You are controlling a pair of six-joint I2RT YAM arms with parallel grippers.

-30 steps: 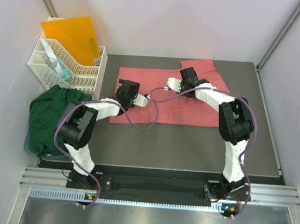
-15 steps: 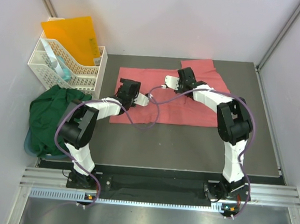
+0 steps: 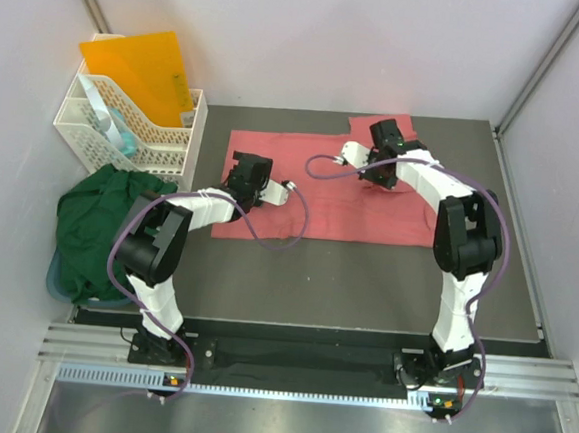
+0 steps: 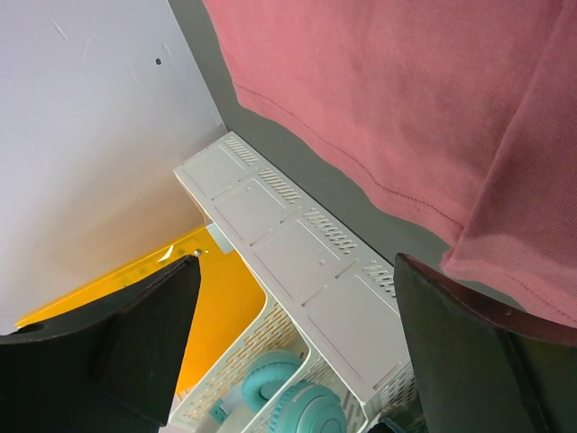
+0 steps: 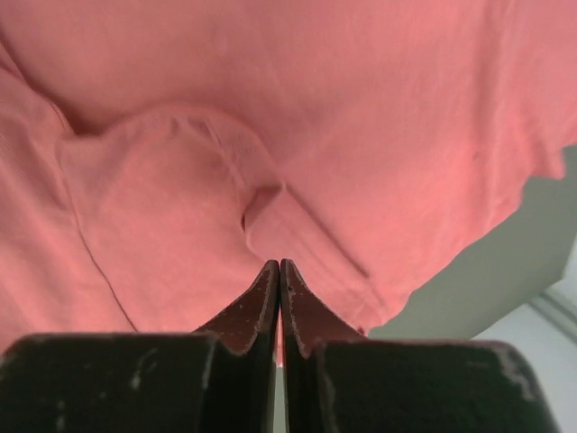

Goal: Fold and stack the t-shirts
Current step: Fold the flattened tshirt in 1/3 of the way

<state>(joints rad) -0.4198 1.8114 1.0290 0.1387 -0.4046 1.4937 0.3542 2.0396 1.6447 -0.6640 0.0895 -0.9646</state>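
**Right gripper moved right and clamped shut**

Near left, the dark green t-shirt (image 3: 93, 226) lay bunched, untouched. The left gripper (image 3: 244, 178) hung wide open over the left edge of the spread salmon-pink t-shirt (image 3: 370, 208). Farther right, the right gripper (image 5: 279, 267) had shifted and pinched a raised fold, likely starting the first fold.

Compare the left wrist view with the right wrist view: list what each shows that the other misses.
Left wrist only: the white basket, orange folder, teal headphones, and the left hand, wide open. Right wrist only: the right hand, shut, its tips at a raised pucker of cloth. Both: the salmon-pink t-shirt lying on the grey table.
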